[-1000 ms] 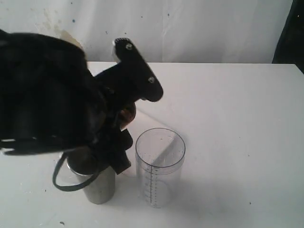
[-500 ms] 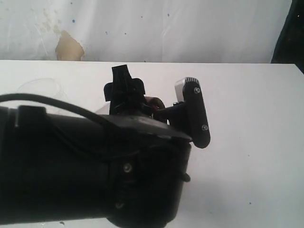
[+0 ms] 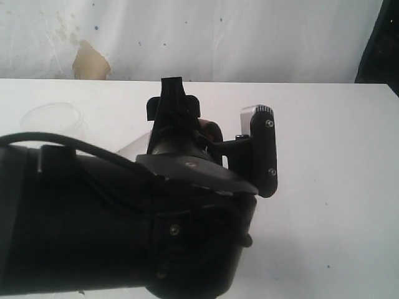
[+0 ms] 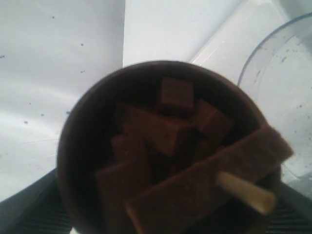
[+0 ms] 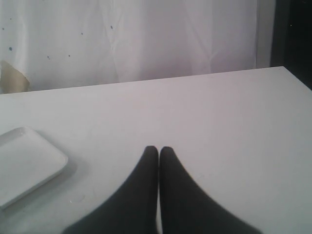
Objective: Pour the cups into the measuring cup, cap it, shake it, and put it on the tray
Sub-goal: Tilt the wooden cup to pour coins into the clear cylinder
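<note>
**A:** Brownish-brass cup: where does it sit?

**B:** At the centre of the exterior frame. The left jaws are clamped on it, one black finger on each side, and only a sliver of brown shows there. The left arm fills the lower left of that frame.

**A:** What's inside it?

**B:** The left wrist view looks straight into it and shows brown cubes and bars and one pale stick.

**A:** And the measuring cup?

**B:** Its clear rim is just beside the cup in that wrist view. In the exterior frame the arm hides it.

**A:** What about the other arm?

**B:** The right jaws are closed tip to tip and hold nothing. The white tray lies flat on the worktop, off to one side and apart from them.

**A:** And the surface and the room?

**B:** The worktop is white and matte, with a few dark specks. A frosted jar stands on it at the upper left, well apart from the cup. Behind is a white, speckled wall with a tan patch at the upper left, and a dark shape fills the upper right corner.
</note>
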